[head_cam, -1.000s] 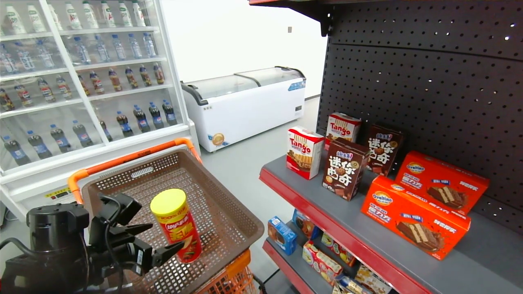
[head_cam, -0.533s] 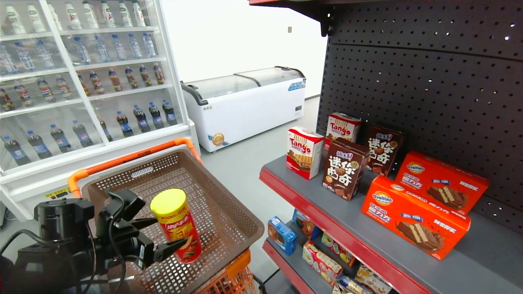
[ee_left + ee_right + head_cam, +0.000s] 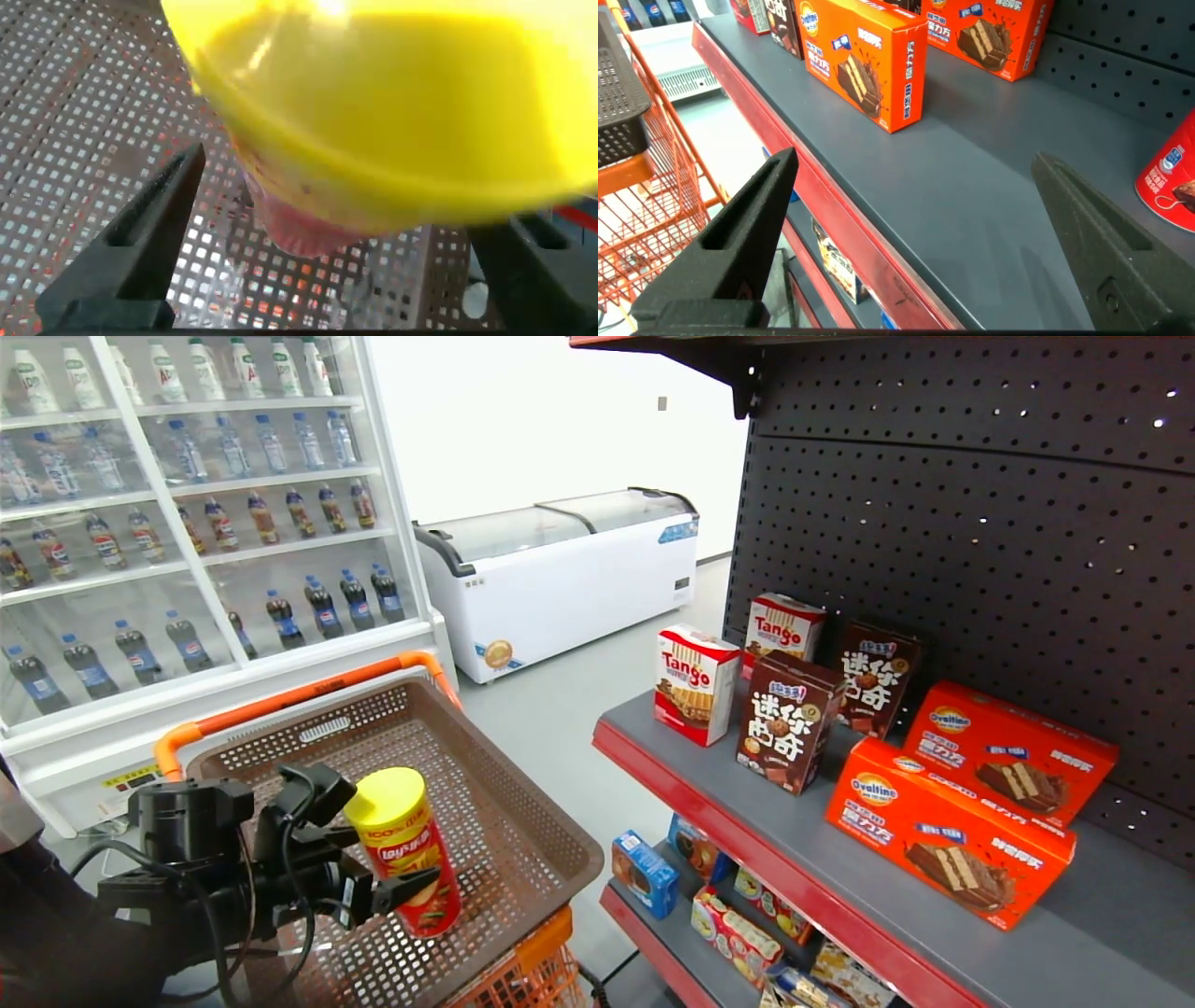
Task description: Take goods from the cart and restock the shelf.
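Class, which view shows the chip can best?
The head view: the whole chip can stands in the basket between the fingers of the left gripper. The left wrist view catches mainly its yellow lid. The right wrist view faces the shelf.

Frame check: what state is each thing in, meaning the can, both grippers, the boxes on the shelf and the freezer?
Can: upright in the basket, lid on.
Left gripper: open, one finger on each side of the can.
Right gripper: open, holding nothing, over the shelf.
Brown boxes: upright, closed.
Orange boxes: closed, on the shelf.
Freezer: lids shut.
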Robot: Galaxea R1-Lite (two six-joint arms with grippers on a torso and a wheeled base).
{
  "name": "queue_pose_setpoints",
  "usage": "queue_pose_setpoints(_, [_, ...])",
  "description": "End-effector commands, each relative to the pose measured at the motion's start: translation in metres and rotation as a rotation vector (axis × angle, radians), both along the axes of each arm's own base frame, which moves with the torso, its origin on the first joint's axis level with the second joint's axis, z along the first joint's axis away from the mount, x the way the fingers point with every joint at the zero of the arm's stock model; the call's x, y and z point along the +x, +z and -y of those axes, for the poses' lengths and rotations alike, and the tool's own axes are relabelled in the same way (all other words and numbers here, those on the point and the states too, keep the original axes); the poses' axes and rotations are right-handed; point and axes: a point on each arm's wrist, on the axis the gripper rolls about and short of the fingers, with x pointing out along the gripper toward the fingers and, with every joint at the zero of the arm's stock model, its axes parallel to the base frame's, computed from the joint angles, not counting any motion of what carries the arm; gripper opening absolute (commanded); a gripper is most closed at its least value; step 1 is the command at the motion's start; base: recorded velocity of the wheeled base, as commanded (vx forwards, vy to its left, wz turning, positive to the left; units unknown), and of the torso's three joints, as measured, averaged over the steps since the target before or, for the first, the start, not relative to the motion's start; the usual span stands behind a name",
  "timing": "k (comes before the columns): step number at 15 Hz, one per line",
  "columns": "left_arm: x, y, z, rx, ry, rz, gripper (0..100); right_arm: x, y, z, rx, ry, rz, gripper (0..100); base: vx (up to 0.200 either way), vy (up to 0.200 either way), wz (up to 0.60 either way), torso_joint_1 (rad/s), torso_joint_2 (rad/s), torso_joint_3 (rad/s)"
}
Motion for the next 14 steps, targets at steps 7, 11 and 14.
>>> queue_pose_setpoints(7, [0.008, -0.012, 0.007, 0.001, -0.021, -0.013, 100, 0.0, 0.0, 0.0, 0.001, 0.001, -0.001, 100, 0.0, 0.0, 0.0, 0.0, 0.0, 0.0])
queue_pose_setpoints(11, [0.017, -0.008, 0.009, 0.002, -0.027, 0.019, 0, 0.0, 0.0, 0.0, 0.001, 0.001, -0.001, 100, 0.0, 0.0, 0.0, 0.0, 0.0, 0.0])
queue_pose_setpoints(14, [0.02, -0.005, 0.009, 0.003, -0.025, 0.03, 0, 0.0, 0.0, 0.0, 0.001, 0.001, -0.001, 100, 0.0, 0.0, 0.0, 0.0, 0.0, 0.0])
